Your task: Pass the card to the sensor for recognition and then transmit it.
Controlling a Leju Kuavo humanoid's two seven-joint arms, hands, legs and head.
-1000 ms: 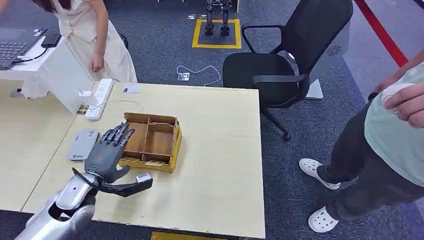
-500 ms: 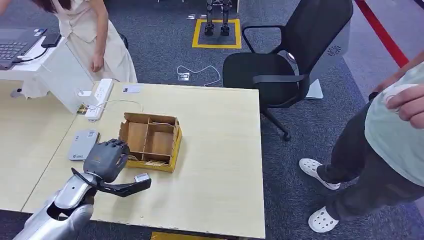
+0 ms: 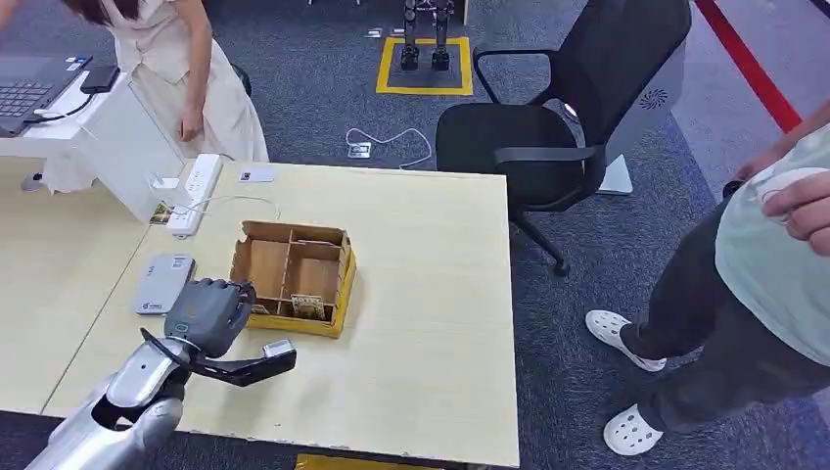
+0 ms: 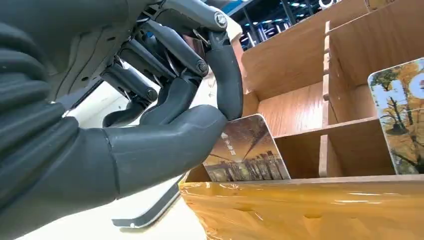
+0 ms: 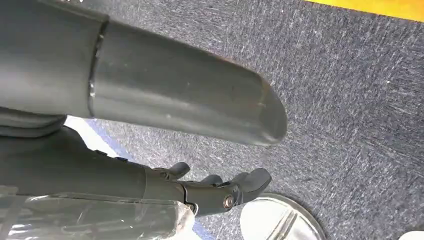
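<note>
A brown cardboard box point(image 3: 345, 282) with several compartments sits on the light wood table point(image 3: 431, 294). My left hand point(image 3: 208, 311) is at the box's near left corner, fingers curled in. In the left wrist view its thumb and a finger point(image 4: 227, 75) pinch a picture card point(image 4: 246, 150) that stands in the near compartment. A second card point(image 4: 401, 112) with yellow trees leans in the neighbouring compartment. The grey sensor pad point(image 3: 162, 282) lies flat on the table just left of the hand. My right hand point(image 5: 165, 105) hangs over the carpet, holding nothing.
A white power strip point(image 3: 196, 191) with a cable lies behind the box. A black office chair point(image 3: 548, 127) stands past the table's far right corner. One person point(image 3: 186, 78) sits at the back left, another point(image 3: 773, 255) stands at the right. A laptop point(image 3: 29, 93) sits far left.
My left hand's fingers, stretched out over the box a second ago, have curled in and closed on the card at the box's near left corner. The arm barely moved.
</note>
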